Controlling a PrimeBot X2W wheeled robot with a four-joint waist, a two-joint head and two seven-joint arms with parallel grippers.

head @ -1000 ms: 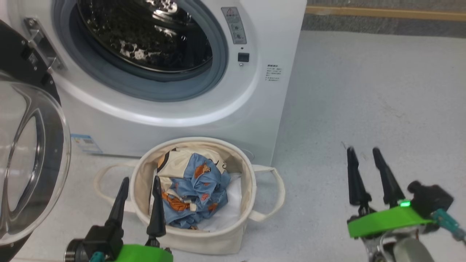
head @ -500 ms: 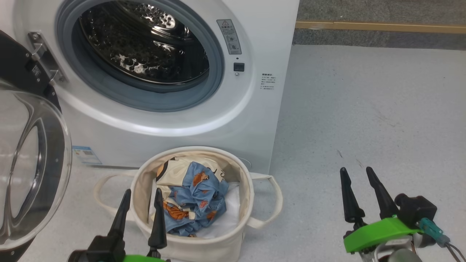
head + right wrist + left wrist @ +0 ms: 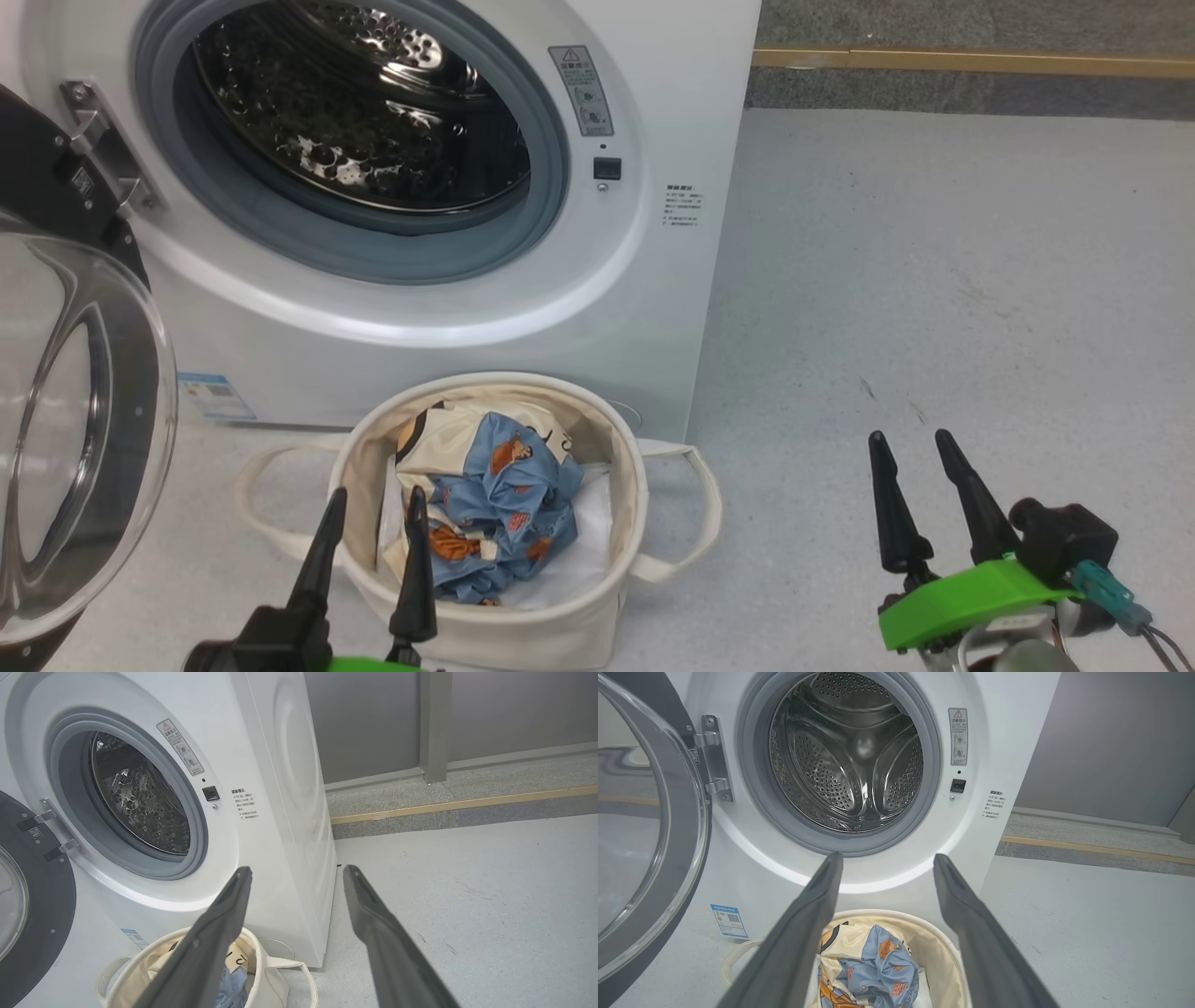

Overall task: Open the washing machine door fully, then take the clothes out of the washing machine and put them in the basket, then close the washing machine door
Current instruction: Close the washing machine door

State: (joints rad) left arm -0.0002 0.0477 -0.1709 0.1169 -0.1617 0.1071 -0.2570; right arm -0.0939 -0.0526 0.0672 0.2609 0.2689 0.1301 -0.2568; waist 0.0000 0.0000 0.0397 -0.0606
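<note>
The white washing machine [image 3: 653, 280] stands with its round black-rimmed door [image 3: 65, 420] swung wide open to the left, and its steel drum [image 3: 852, 760] looks bare. In front of it the cream basket [image 3: 644, 504] holds the light-blue and cream printed clothes [image 3: 495, 485]. My left gripper [image 3: 373, 499] is open over the basket's near-left rim, nothing between its fingers. My right gripper [image 3: 910, 439] is open above the grey floor, to the right of the basket and well apart from it. The left wrist view shows the door [image 3: 654, 826] and clothes [image 3: 873, 966].
A plain white sheet [image 3: 588, 541] lies under the clothes in the basket. Grey floor [image 3: 934, 280] spreads to the right of the machine. A raised curb with a yellow strip [image 3: 980, 61] runs along the back. A small blue label [image 3: 210, 397] marks the machine's lower front.
The head camera has shifted, so the whole scene sits a little lower than a second ago. Both grippers show lower in the picture and stay open; the basket and clothes lie unchanged.
</note>
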